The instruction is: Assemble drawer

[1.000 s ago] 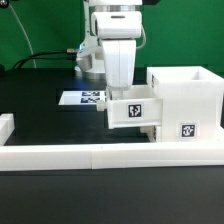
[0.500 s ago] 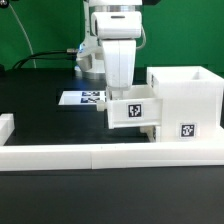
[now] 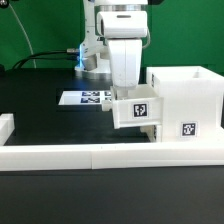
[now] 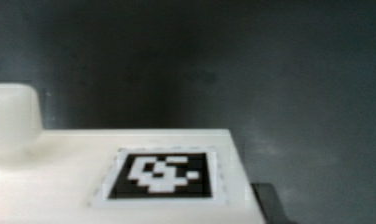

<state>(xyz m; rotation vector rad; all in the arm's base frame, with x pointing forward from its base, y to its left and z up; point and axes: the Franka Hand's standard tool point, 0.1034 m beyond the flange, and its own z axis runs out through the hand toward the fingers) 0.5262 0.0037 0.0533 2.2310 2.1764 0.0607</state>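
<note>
Gripping the small white tagged drawer box (image 3: 137, 110), the closed gripper (image 3: 128, 92) holds it against the larger white open-topped box (image 3: 186, 100).

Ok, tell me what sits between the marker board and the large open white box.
In the exterior view, the small tagged drawer box under the gripper sits between the marker board and the large box.

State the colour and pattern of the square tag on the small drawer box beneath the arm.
A black-and-white blocky marker tag on the white drawer box; clearest in the wrist view.
</note>
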